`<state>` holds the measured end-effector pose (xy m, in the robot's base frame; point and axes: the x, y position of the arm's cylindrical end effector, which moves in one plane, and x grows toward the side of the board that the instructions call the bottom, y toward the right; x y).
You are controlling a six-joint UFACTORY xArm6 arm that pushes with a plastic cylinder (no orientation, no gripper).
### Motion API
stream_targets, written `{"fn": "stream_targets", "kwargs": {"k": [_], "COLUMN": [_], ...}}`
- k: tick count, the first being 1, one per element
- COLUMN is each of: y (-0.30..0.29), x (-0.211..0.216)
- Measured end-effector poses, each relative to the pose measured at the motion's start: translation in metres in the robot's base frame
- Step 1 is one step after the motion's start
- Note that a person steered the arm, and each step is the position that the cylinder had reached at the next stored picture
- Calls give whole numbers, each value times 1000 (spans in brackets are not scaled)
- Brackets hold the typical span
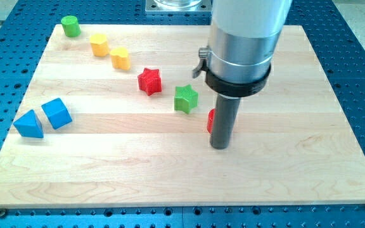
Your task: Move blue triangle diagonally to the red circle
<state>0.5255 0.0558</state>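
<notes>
The blue triangle [28, 124] lies near the board's left edge, with a blue cube [57, 113] touching or almost touching its right side. A red block [211, 120] sits near the board's middle, mostly hidden behind my rod, so its shape cannot be made out. My tip [219, 147] rests on the board just right of and below that red block, far to the right of the blue triangle.
A red star [149, 81] and a green star [185, 99] lie up and left of my tip. Two yellow blocks [99, 44] [120, 58] and a green cylinder [71, 26] sit toward the top left. The wooden board [296, 177] lies on a blue perforated table.
</notes>
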Motion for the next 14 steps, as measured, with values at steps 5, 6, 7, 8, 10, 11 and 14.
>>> {"fn": "stream_targets", "kwargs": {"k": [5, 6, 7, 8, 10, 11, 14], "y": [-240, -317, -350, -361, -357, -285, -241], "x": [72, 71, 35, 14, -35, -35, -31]}}
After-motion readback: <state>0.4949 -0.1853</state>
